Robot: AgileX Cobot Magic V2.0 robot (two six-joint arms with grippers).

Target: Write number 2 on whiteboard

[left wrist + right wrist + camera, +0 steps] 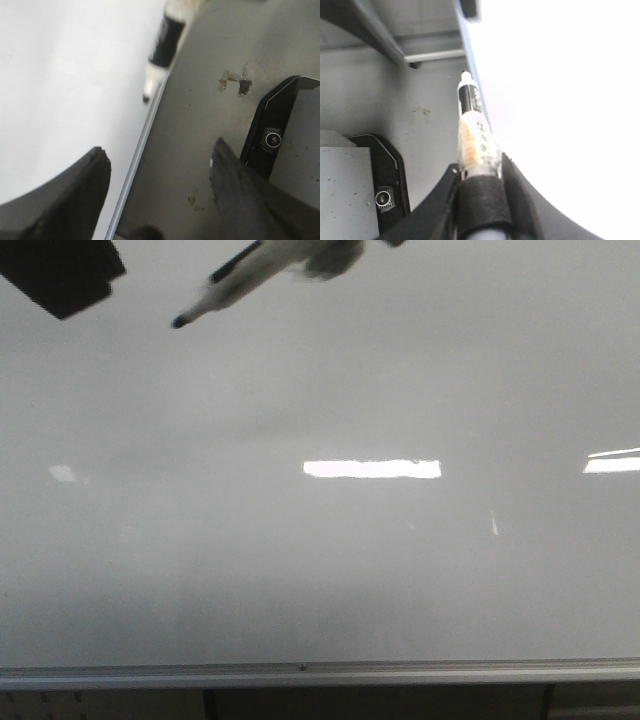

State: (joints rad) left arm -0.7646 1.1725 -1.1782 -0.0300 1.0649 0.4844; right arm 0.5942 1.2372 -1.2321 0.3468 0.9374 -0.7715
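Whiteboard (pixel 320 560) fills the front view, glossy pale grey, bright light reflections, thin silver rail (pixel 320 673) along its lower edge. No numeral visible on it, surface looks blank. Left tool (pixel 157 192) shows as a dark block at the upper left in front view; wrist view has its fingers (pixel 80 195) spread apart, holding nothing. Right tool (pixel 480 172) is clamped on a marker (pixel 250 280), white body with black band, blurred, angled down-left near the board's upper part, black tip (pixel 179 322) close to the surface; contact cannot be told.
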